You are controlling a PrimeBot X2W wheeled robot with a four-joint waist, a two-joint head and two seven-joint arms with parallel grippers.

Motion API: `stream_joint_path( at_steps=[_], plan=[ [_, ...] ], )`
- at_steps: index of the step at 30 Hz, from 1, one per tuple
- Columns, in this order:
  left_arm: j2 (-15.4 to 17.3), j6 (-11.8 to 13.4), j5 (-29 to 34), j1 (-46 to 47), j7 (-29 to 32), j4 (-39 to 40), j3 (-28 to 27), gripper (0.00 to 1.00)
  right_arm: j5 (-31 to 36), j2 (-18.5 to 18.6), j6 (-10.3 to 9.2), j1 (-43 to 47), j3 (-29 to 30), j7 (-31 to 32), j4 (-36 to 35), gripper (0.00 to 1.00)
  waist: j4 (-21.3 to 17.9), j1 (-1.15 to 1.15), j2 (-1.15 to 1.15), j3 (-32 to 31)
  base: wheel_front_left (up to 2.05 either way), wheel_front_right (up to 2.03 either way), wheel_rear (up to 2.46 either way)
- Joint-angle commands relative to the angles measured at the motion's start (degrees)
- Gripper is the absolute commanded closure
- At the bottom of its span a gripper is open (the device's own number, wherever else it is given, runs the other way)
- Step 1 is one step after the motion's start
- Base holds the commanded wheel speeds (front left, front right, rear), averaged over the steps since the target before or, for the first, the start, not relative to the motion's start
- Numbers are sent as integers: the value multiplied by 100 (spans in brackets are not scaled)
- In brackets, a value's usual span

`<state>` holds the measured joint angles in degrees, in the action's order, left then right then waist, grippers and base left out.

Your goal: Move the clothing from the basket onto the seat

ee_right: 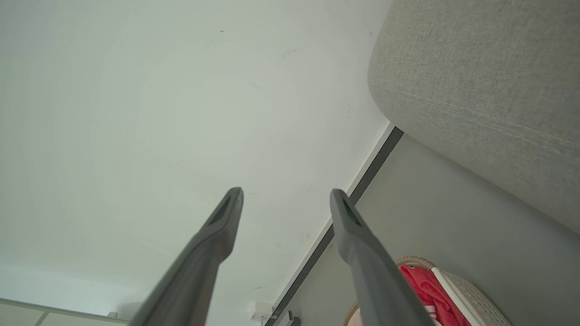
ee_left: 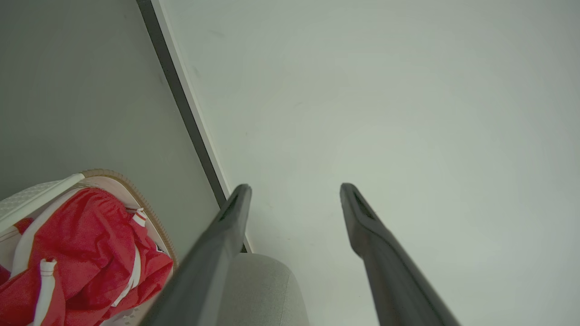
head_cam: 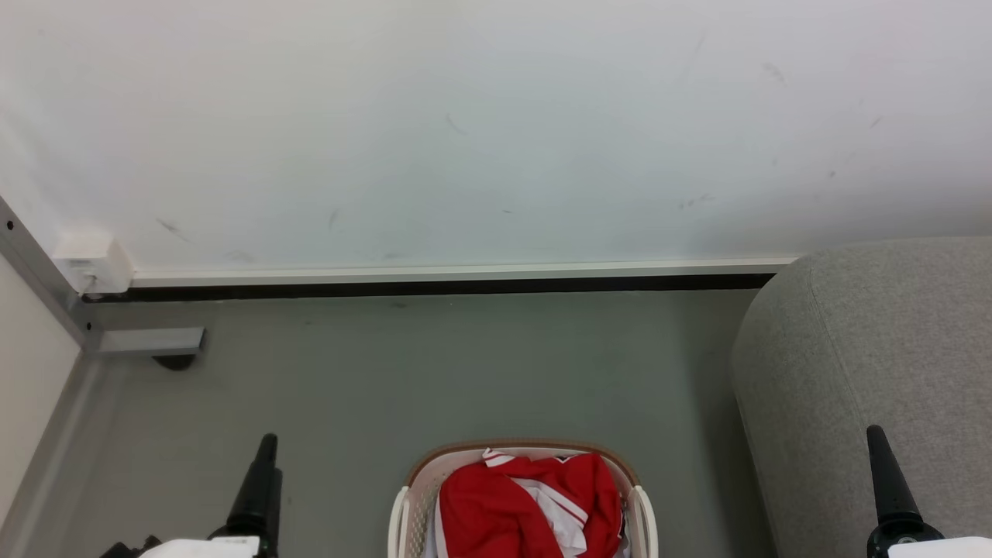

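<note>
The red clothing with white stripe trim lies bunched in the cream basket, which stands on the floor at the bottom centre of the head view. The grey sofa seat rises just right of the basket. My left gripper hovers left of the basket, open and holding nothing. My right gripper is over the sofa's front, open and holding nothing too. The left wrist view has the open left gripper, the clothing, the basket rim and the sofa. The right wrist view has the open right gripper, the clothing, the basket and the sofa.
A white wall with a dark baseboard runs behind the grey floor. At the far left stand a grey metal frame foot and a small white box on the wall.
</note>
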<state>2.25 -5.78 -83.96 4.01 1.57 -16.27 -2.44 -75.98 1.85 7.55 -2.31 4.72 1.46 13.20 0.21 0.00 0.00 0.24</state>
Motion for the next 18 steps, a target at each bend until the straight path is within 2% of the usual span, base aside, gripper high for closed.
stream_joint_path(
  at_steps=[1,18],
  plan=[
    [34,61,317,76,-85,123,37,0,390,52,-2,-51,-35,-72,-162,0,4,0,0,0,0,0,0],
    [46,429,2162,42,-446,295,351,0,2466,93,-3,51,-313,-431,-407,0,42,0,0,-1,0,0,0]
  ],
)
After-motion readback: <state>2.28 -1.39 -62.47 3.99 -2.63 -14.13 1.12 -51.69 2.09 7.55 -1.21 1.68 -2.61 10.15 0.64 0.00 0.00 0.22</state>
